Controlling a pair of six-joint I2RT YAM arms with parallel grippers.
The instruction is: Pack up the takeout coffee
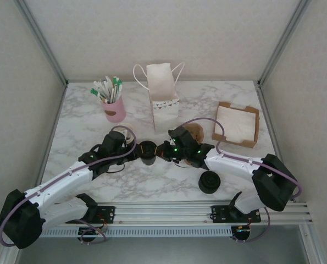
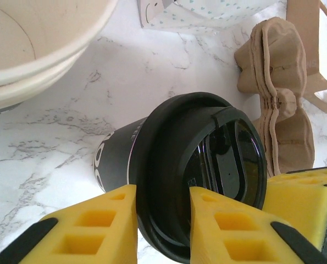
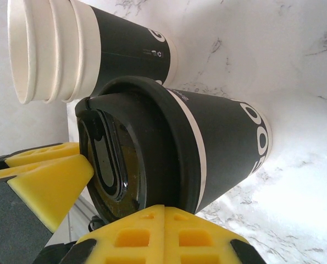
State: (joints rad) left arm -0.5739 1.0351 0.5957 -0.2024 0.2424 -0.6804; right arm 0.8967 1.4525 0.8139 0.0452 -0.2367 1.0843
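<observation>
Takeout coffee (image 1: 147, 152), paper bag (image 1: 164, 99) behind, lidless cups (image 3: 59, 52) beside, lid stack (image 1: 209, 182) near

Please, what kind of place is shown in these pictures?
Probably a mock café packing station, on a marble-look table: a lidded takeout coffee, a white paper bag with handles, and a box of napkins.

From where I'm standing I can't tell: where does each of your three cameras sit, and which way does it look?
Top external: above and behind, looking down on the table; left arm and right arm show, bases nearest.
Left wrist: on its arm, looking past the left gripper at the takeout coffee.
Right wrist: on its arm, facing that cup's lid from opposite, over the right gripper.
Shared: both wrist views see the coffee and the stacked lidless cups.
</observation>
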